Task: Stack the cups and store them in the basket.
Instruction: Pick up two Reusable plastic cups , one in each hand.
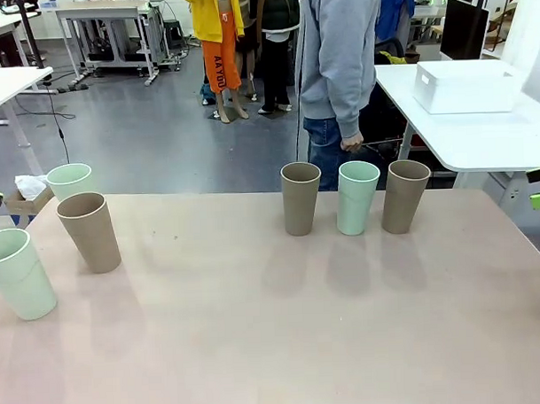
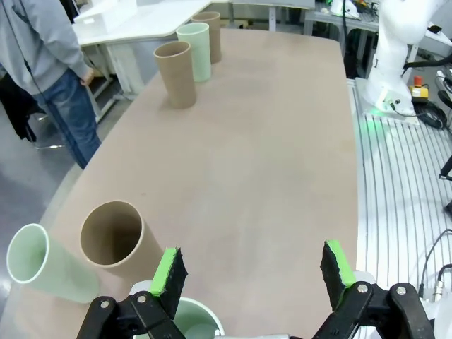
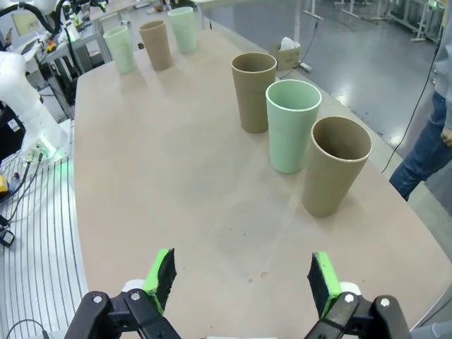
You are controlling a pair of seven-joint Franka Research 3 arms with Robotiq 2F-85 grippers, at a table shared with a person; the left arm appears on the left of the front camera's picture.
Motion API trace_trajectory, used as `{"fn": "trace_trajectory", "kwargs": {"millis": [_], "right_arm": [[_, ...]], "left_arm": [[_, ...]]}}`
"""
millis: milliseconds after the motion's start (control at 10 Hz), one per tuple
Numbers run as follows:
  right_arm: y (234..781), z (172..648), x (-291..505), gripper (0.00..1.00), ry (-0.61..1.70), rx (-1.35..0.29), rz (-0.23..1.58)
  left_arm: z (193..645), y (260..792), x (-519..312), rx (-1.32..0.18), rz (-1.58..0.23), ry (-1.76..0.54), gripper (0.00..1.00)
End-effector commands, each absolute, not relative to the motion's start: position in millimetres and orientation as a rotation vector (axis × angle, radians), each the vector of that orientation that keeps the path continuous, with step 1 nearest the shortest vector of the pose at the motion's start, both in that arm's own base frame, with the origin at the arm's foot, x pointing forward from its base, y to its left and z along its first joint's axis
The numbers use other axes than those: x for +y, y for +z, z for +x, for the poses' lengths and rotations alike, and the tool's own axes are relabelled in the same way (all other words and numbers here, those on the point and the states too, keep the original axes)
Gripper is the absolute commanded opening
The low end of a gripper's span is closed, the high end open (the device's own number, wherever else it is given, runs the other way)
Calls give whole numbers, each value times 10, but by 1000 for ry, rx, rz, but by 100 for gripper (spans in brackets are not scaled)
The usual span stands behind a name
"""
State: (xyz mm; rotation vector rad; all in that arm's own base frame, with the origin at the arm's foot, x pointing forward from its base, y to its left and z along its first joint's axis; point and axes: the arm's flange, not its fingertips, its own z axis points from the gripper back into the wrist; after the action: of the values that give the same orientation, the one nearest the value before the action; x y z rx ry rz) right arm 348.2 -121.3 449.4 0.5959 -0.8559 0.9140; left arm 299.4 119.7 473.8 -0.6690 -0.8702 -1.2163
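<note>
Six matte, tapered cups stand upright on the smooth pinkish desk (image 1: 257, 344). At the left are the far mint cup (image 1: 70, 180), the left tan cup (image 1: 89, 230) and the near mint cup (image 1: 20, 273). Far right of centre, a close row holds the inner tan cup (image 1: 301, 196), the middle mint cup (image 1: 358, 196) and the outer tan cup (image 1: 405, 195). Bare desk lies between the groups. The smooth-walled white basket (image 1: 466, 87) sits on a separate white desk (image 1: 481, 137) at far right. The left tool (image 2: 251, 275) and right tool (image 3: 244, 279) both gape, gripping nothing.
</note>
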Motion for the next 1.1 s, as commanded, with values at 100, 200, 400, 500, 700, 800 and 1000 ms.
{"fn": "trace_trajectory", "kwargs": {"millis": [100,200,400,500,700,800,1000], "right_arm": [[4502,3508,-1232,100,935,-895,597],[4502,3508,-1232,100,935,-895,597],[4502,3508,-1232,100,935,-895,597],[4502,3508,-1232,100,935,-895,597],[4502,3508,-1232,100,935,-895,597],[4502,3508,-1232,100,935,-895,597],[4502,3508,-1232,100,935,-895,597]], "left_arm": [[2986,4749,1196,-883,-675,-1231,100],[2986,4749,1196,-883,-675,-1231,100],[2986,4749,1196,-883,-675,-1231,100],[2986,4749,1196,-883,-675,-1231,100],[2986,4749,1196,-883,-675,-1231,100],[2986,4749,1196,-883,-675,-1231,100],[2986,4749,1196,-883,-675,-1231,100]]}}
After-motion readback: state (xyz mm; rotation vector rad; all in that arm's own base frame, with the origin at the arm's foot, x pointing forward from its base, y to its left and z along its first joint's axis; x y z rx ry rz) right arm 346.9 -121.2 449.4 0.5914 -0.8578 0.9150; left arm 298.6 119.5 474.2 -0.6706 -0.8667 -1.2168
